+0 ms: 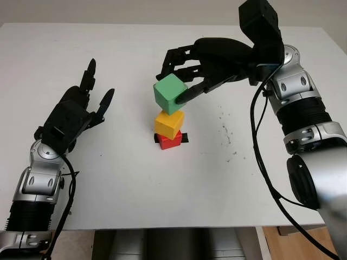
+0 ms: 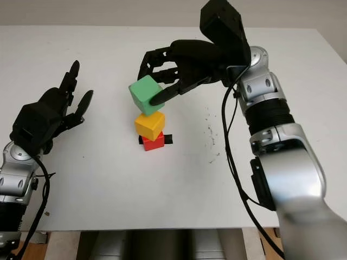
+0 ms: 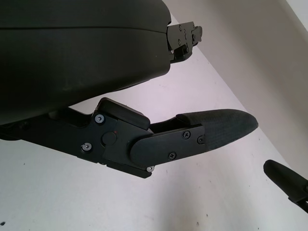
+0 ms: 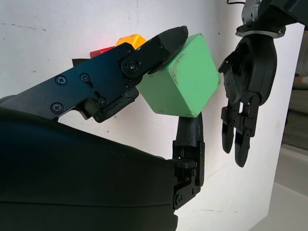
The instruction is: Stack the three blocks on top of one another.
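Note:
A red block (image 1: 170, 142) sits on the white table (image 1: 162, 184) near its middle, with a yellow block (image 1: 169, 124) stacked on it, turned a little. My right hand (image 1: 181, 81) is shut on a green block (image 1: 169, 93), which it holds tilted just above the yellow block; whether the two touch I cannot tell. In the right wrist view the green block (image 4: 180, 77) is pinched between the fingers (image 4: 163, 41), with the yellow block (image 4: 131, 39) and the red block (image 4: 103, 50) behind it. My left hand (image 1: 81, 105) is open at the table's left, apart from the stack.
A small black mark (image 1: 184, 138) lies on the table under and beside the red block. Dark specks (image 1: 226, 132) dot the surface to the right of the stack. The table's front edge (image 1: 179, 226) runs near the picture's bottom.

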Controlling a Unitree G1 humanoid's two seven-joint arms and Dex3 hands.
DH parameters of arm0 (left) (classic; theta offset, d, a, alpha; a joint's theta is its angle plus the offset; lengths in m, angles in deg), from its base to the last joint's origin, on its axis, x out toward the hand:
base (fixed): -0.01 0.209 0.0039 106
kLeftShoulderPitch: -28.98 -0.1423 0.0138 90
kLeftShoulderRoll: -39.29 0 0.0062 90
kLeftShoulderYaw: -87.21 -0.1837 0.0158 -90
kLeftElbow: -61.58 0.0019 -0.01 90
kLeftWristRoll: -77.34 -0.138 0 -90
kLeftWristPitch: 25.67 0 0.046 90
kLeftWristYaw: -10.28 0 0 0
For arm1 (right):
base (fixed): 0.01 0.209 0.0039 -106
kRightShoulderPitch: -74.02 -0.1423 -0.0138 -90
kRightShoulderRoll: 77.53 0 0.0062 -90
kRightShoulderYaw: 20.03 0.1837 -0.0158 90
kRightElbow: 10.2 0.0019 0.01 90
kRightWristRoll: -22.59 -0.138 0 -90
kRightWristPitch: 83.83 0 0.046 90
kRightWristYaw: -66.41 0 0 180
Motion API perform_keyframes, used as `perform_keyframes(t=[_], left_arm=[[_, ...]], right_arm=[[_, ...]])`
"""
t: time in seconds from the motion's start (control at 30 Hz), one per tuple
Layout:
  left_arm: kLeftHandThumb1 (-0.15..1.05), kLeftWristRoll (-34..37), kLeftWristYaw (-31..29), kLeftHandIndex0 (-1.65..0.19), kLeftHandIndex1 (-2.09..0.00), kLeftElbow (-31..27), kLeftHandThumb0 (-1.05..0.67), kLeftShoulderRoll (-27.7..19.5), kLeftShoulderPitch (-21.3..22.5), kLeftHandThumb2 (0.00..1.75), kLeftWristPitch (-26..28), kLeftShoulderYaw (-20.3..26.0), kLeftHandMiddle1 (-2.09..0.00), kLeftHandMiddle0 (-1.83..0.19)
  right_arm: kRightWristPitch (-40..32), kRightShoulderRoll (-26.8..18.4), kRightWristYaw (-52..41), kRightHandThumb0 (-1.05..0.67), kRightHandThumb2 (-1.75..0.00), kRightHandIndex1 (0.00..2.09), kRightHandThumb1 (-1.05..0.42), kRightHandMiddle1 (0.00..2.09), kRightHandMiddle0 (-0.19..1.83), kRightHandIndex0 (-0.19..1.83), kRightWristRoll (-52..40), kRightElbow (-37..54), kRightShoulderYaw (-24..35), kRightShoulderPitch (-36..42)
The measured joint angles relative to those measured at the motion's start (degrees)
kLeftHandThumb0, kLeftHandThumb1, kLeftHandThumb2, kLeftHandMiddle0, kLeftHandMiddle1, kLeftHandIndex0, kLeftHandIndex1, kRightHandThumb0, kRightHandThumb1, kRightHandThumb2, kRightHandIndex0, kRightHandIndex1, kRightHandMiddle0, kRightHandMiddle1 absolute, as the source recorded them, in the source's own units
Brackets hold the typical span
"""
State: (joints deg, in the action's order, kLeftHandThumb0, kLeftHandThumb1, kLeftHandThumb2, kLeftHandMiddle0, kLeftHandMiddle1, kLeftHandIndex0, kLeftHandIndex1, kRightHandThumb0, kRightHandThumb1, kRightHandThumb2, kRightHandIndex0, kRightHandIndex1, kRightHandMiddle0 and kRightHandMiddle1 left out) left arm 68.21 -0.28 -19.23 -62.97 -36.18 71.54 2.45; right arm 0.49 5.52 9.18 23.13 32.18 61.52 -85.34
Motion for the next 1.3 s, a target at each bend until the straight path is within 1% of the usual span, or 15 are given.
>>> perform_keyframes(t=[0.57,1.3], left_arm=[[1.05,0.0,-0.5,0.19,-0.04,-1.0,-0.83,0.0,0.0,0.67,0.5,0.0,-0.03,0.19],[1.05,-0.1,-0.5,0.19,-0.04,-1.1,-0.82,0.0,-0.1,0.68,0.4,0.0,-0.04,0.19]], right_arm=[[0.5,0.0,0.4,-0.49,-0.05,0.05,-0.97,1.63,0.3,0.25,2.1,-0.1,-1.5,2.2],[1.2,0.1,0.5,-0.52,-0.05,0.06,-0.96,1.6,0.32,0.26,2.6,0.4,-1.6,3.3]])
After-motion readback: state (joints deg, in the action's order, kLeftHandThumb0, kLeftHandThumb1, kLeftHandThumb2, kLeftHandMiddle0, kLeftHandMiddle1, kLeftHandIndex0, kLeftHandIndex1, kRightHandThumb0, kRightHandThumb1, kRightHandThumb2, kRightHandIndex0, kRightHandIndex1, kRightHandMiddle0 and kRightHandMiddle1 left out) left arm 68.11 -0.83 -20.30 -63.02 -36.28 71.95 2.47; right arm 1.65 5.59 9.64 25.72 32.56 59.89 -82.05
